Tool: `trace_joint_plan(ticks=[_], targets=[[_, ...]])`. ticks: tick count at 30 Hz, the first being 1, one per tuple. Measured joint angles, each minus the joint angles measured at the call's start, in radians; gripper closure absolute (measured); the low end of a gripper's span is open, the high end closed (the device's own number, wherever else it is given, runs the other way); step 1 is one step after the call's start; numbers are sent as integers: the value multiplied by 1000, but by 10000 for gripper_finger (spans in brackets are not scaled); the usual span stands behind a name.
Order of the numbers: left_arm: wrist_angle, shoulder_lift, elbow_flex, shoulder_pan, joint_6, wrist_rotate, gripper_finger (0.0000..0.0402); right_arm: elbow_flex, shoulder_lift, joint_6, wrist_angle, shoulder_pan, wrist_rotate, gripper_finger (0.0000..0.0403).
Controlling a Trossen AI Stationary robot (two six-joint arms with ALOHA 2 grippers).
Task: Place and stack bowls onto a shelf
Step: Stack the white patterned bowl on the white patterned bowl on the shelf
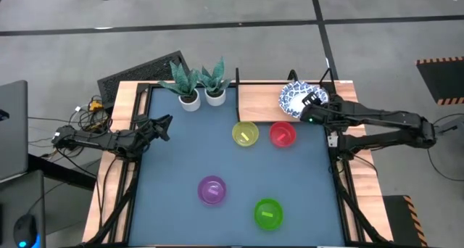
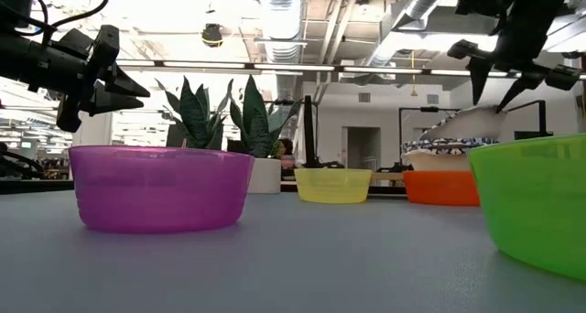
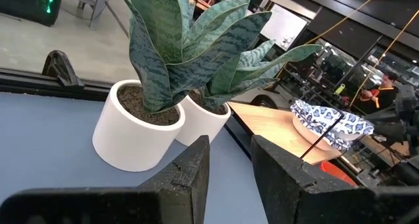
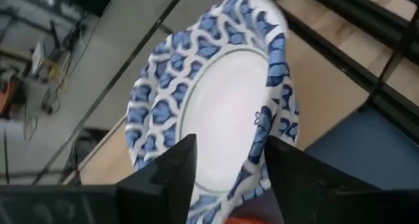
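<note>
A stack of white bowls with blue patterned rims sits on the right part of the wooden shelf. The top bowl lies tilted on the stack. My right gripper hangs open just above it, and in the right wrist view its fingers stand on either side of the bowl's near rim. The yellow bowl and red bowl rest on the table in front of the shelf. The purple bowl and green bowl sit nearer. My left gripper waits open at the table's left side. My right gripper is open, coming from above and from the right, with the top bowl's near rim between its fingers. Whether a finger touches the rim, I cannot tell. The bowl rests tilted on the stack below it.
Two white pots with striped plants stand at the table's far edge, left of the shelf. The shelf's left part is bare wood. The shelf's thin black frame runs along its edge.
</note>
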Motion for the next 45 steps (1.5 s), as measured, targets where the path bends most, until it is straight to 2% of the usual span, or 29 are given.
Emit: trace_joint_plan(ticks=[7, 17, 22, 33, 38, 45], targets=[[0, 0, 0, 0, -8, 1, 303, 0, -53, -106, 11, 92, -36, 187], [0, 0, 0, 0, -10, 1, 303, 0, -57, -105, 10, 236, -53, 214], [0, 0, 0, 0, -11, 1, 303, 0, -57, -34, -43, 272, 8, 241], [0, 0, 0, 0, -26, 0, 303, 0, -57, -7, -139, 275, 37, 317], [0, 0, 0, 0, -20, 0, 303, 1, -57, -7, -150, 260, 51, 332], [-1, 0, 0, 0, -11, -11, 303, 1, -8, -55, -140, 176, 35, 335]])
